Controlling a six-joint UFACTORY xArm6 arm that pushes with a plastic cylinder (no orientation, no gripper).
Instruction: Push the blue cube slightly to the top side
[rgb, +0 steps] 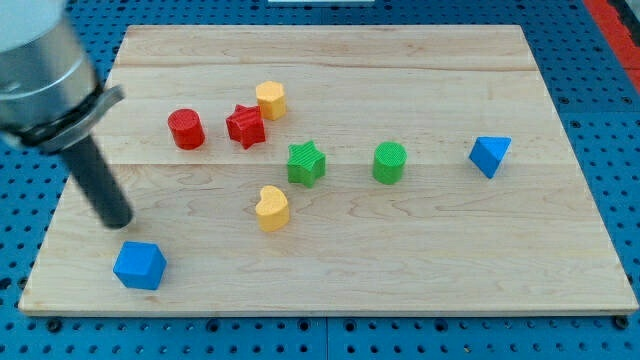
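The blue cube (138, 265) lies near the wooden board's bottom left corner. My tip (116, 222) rests on the board just above the cube and slightly to its left, a small gap apart from it. The dark rod rises from the tip toward the view's top left, where the grey arm body fills the corner.
A red cylinder (186, 129), a red star (245, 126) and a yellow block (271, 100) sit at the upper middle-left. A green star (306, 164), a green cylinder (390, 163) and a yellow heart (272, 208) lie mid-board. A blue triangular block (489, 155) is at the right.
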